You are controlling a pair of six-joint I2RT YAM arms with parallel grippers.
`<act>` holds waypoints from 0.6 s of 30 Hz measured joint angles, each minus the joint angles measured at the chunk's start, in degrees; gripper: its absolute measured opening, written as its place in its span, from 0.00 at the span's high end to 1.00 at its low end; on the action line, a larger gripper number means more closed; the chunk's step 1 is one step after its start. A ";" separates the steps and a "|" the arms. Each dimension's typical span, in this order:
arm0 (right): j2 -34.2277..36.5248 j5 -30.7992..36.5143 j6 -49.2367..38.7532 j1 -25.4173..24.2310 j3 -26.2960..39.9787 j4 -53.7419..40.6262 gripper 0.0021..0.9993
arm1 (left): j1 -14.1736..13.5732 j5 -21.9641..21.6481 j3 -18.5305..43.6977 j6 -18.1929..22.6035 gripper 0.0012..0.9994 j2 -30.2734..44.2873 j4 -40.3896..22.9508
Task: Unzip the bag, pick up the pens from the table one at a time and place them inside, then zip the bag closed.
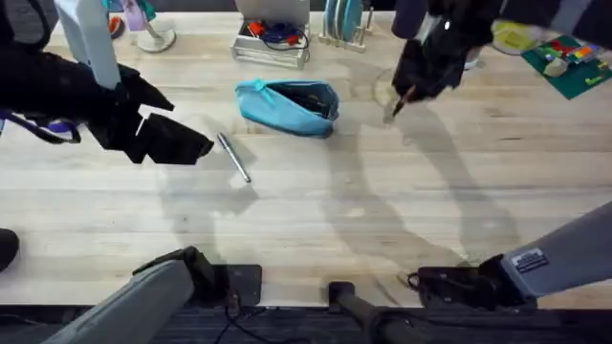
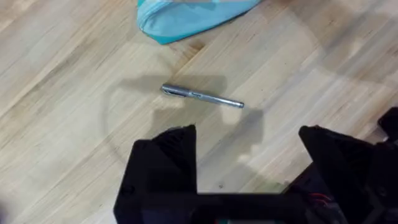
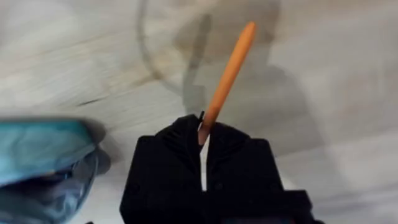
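The turquoise bag [image 1: 287,105] lies at the back middle of the table [image 1: 316,220], its zipper open on a dark inside. The silver pen [image 1: 233,158] rests on the wood to the front left of it. My left gripper [image 1: 186,143] hovers just left of that pen. In the left wrist view it is open [image 2: 249,155], with the silver pen [image 2: 202,96] beyond its fingertips and the bag [image 2: 186,15] farther off. My right gripper [image 1: 413,81] hangs right of the bag, shut on the orange pen [image 3: 227,74], which sticks out from the jaws [image 3: 203,134]. The bag's edge [image 3: 43,149] shows beside it.
Along the back edge stand a wire tray [image 1: 273,43] with small items, a rack with plates [image 1: 344,19], a white stand [image 1: 153,38] and a green board [image 1: 569,62] at the far right. Bare wood stretches across the front half of the table.
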 joint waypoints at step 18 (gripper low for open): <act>0.01 -21.32 -80.12 8.85 8.39 -4.37 0.97 | 0.00 0.00 0.00 0.00 0.00 0.00 0.00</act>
